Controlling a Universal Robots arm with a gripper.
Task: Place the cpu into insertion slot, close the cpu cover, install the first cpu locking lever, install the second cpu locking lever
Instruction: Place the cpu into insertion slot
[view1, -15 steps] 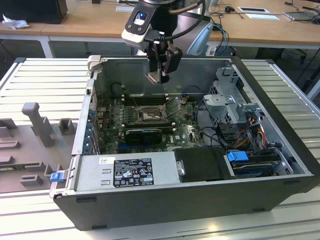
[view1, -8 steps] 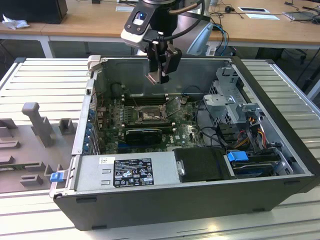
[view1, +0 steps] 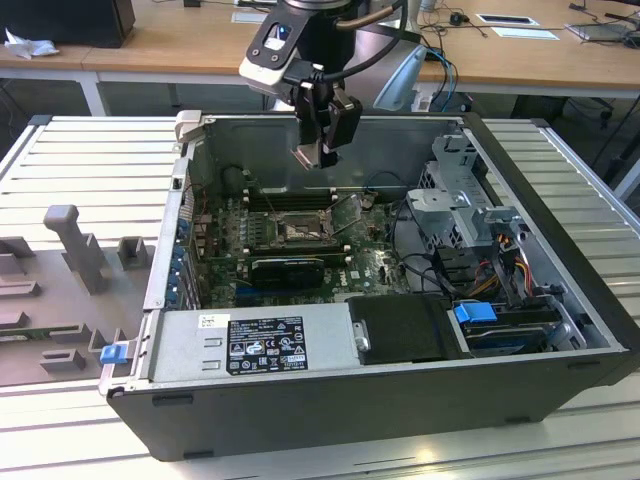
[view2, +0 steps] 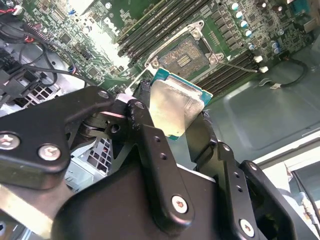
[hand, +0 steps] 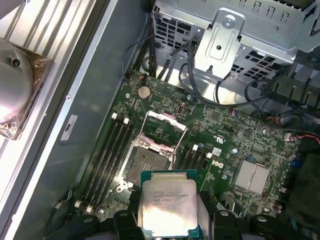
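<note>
A worktable (view1: 90, 160) of pale, silvery metal slats spreads across the exterior view; grey moulded fixtures (view1: 75, 250) stand on it towards the exterior view's left; behind it runs a row of light wooden desks (view1: 170, 45) on white legs (view1: 92, 95) — a dark box (view1: 70, 20) and a crumpled white paper (view1: 25, 45) at the left end, flat sheets (view1: 510, 20) towards the right; beneath the desks lies shadow; the light is bright and even — it glints off the worktable in the first wrist view.
</note>
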